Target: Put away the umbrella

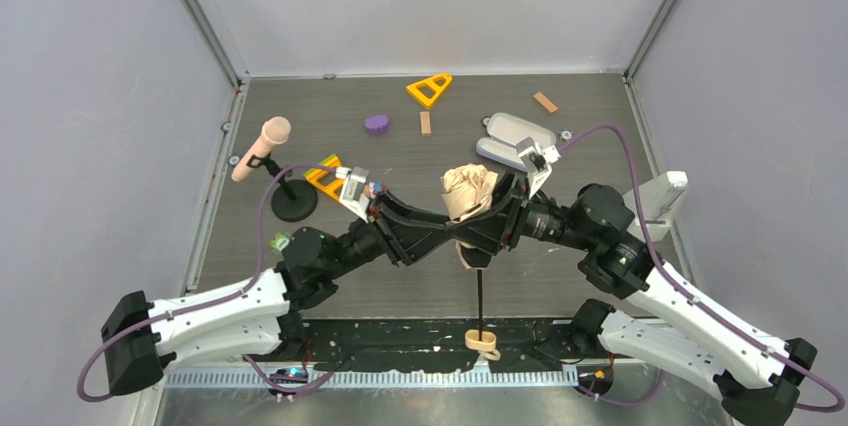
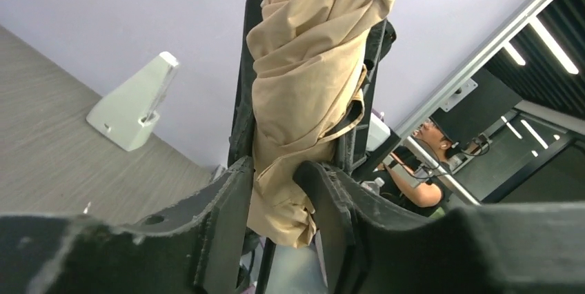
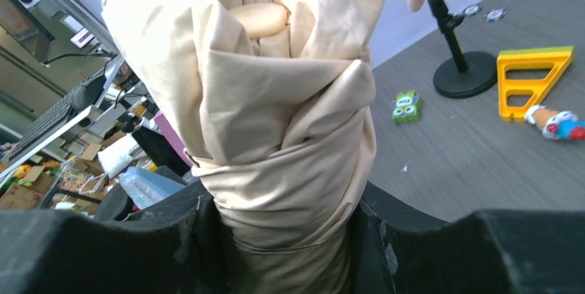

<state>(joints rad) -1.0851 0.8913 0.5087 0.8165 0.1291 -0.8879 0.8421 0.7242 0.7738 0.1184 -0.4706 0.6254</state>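
Observation:
The umbrella (image 1: pixel 470 191) is folded, its beige-peach canopy bunched at mid table. Its thin black shaft runs toward the near edge and ends in the tan handle (image 1: pixel 483 342). My left gripper (image 1: pixel 450 229) comes from the left and is opening at the canopy (image 2: pixel 310 73), the fabric between its black fingers (image 2: pixel 224 218). My right gripper (image 1: pixel 492 216) comes from the right and is shut round the same bundle (image 3: pixel 276 114), the cloth filling the gap between its fingers (image 3: pixel 414 239). The two grippers meet at the canopy.
A pink-headed microphone (image 1: pixel 262 146) on a black stand sits at the left. Orange triangles (image 1: pixel 430 89) (image 1: pixel 325 176), a purple piece (image 1: pixel 376 124), wooden blocks (image 1: pixel 545 102) and a lavender-grey case (image 1: pixel 515 138) lie behind. A white wedge (image 1: pixel 660 196) stands at the right.

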